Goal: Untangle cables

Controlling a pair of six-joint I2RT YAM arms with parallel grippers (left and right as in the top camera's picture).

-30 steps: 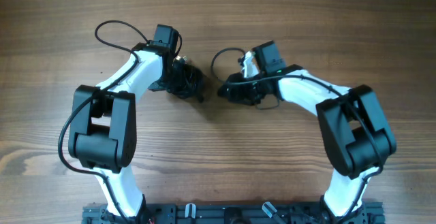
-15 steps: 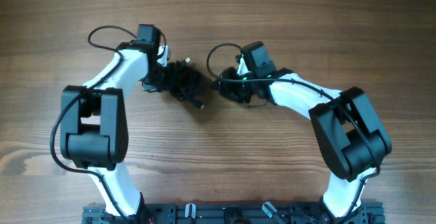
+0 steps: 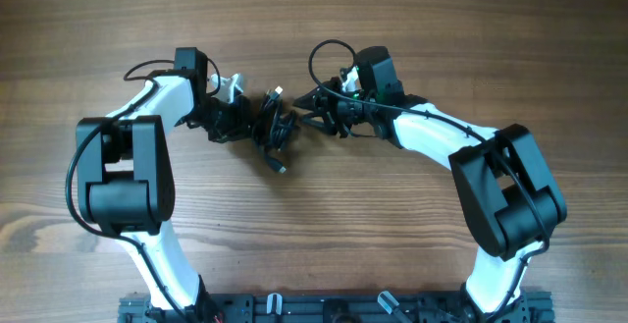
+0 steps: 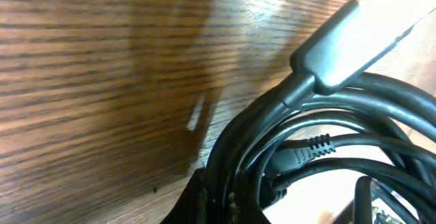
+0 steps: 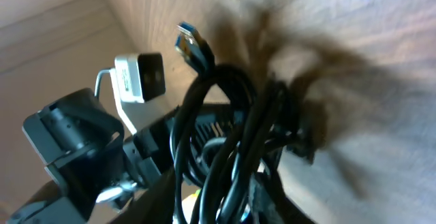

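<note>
The cables (image 3: 275, 129) are a knotted black bundle between my two grippers at mid table. My left gripper (image 3: 245, 122) is shut on the bundle's left side, and my right gripper (image 3: 309, 107) is part open beside its right side. One plug end (image 3: 281, 167) hangs toward the front. In the left wrist view the cables (image 4: 306, 149) fill the right half, with a grey plug (image 4: 354, 40) on top and my fingers (image 4: 218, 207) clamped on the cords. In the right wrist view the cables (image 5: 231, 115) pass between my fingers (image 5: 225, 197), and a blue-tipped plug (image 5: 193, 45) sticks up.
The wooden table (image 3: 314, 215) lies all around. Thick arm wires loop behind each wrist, left (image 3: 147, 68) and right (image 3: 329, 53). The arm bases sit on a black rail (image 3: 334, 308) at the front edge. The left wrist camera (image 5: 139, 74) shows in the right wrist view.
The left gripper has moved slightly right with the bundle. The right gripper has moved left and closed in on the bundle's right side. A plug end now hangs forward.
</note>
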